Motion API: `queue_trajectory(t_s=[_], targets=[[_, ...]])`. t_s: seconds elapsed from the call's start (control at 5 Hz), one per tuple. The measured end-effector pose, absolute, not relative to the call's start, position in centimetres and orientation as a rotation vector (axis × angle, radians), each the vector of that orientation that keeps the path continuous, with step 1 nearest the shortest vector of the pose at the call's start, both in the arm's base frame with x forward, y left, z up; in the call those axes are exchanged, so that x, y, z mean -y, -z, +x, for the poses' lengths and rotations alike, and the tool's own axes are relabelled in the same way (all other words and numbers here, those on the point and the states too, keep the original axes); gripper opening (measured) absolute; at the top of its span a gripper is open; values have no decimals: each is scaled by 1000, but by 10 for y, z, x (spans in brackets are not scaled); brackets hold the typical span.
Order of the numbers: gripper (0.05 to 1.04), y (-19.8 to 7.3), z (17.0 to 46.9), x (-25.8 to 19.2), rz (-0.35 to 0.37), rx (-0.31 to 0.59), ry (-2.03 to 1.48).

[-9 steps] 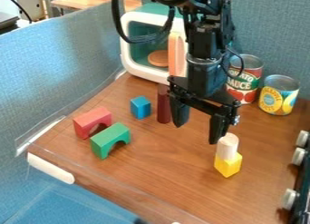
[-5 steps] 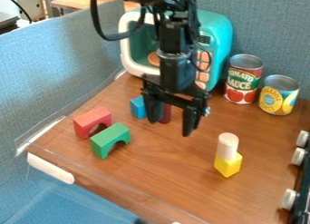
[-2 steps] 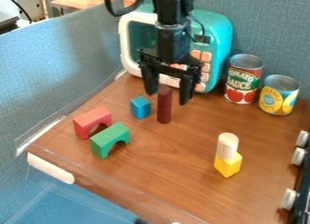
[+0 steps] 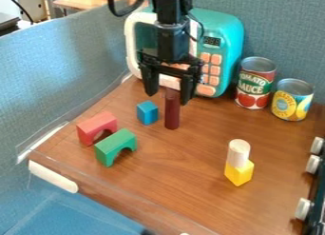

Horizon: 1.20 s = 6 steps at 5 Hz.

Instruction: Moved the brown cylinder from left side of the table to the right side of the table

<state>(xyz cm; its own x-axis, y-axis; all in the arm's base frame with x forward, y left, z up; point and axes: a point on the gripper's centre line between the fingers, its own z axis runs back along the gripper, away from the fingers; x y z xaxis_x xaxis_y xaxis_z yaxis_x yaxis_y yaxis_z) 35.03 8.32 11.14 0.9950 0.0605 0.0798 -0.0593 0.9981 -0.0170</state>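
Cylinder (image 4: 172,110) upright | end effector (image 4: 168,97) above, spread wide | blue cube (image 4: 147,112) beside it | toy microwave (image 4: 223,27) behind

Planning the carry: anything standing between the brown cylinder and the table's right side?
Partly: the yellow block with a pale cylinder on top, nearer the camera. Bare table lies between it and the cans.
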Motion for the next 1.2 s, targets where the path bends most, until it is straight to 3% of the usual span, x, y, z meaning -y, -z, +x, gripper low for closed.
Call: queue_trajectory(t_s=[0.4,1.2], targets=[[1001,-106,361,-101,-6,44,-97],[1001,-85,393,-112,-95,54,-91]])
